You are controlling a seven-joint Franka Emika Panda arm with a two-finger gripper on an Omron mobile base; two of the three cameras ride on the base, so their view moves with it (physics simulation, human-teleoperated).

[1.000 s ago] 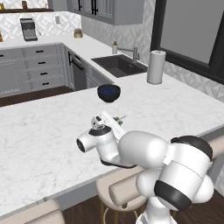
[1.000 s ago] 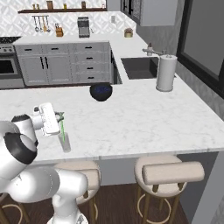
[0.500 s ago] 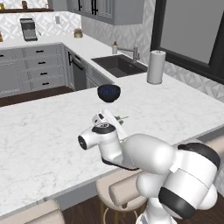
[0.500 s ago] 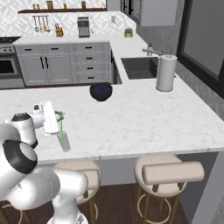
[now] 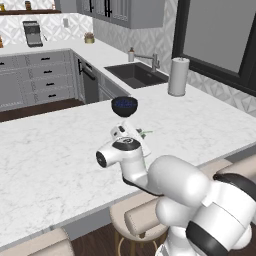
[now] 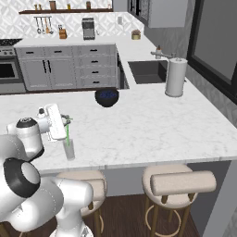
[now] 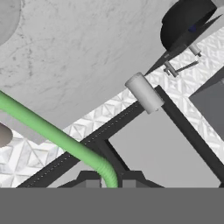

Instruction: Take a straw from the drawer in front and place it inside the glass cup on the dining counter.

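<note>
Right base view: hand (image 6: 61, 121) at left of frame, just above the near edge of the dining bench (image 6: 139, 129). The straw (image 6: 67, 133) runs down from the hand, near upright, its lower part inside the glass cup (image 6: 69, 149). The cup stands upright on the bench close to the front edge, lower left of frame, directly under the hand. Straw's bent tip sits up at the hand.

Hand view: straw (image 7: 52, 133) crosses from the left edge down to bottom centre, where its ribbed bend passes between the two dark fingertips (image 7: 89, 178). Tips sit close on either side of it, clamped on the straw near the bend.

Left base view: hand (image 5: 131, 137) at frame centre over the white marble slab; a short bit of green (image 5: 145, 134) shows just right of it. Cup is hidden behind the wrist here.

Dark blue bowl (image 6: 107, 97) sits further back on the bench, upper centre-left of the right base view, well apart from the cup. Paper towel roll (image 6: 175, 77) stands upright toward the upper right, beside the sink (image 6: 148, 71). Two tan round stools (image 6: 180, 183) below the bench edge at bottom of frame. Grey cabinets (image 6: 69, 69) with black handles along the back wall, upper left
</note>
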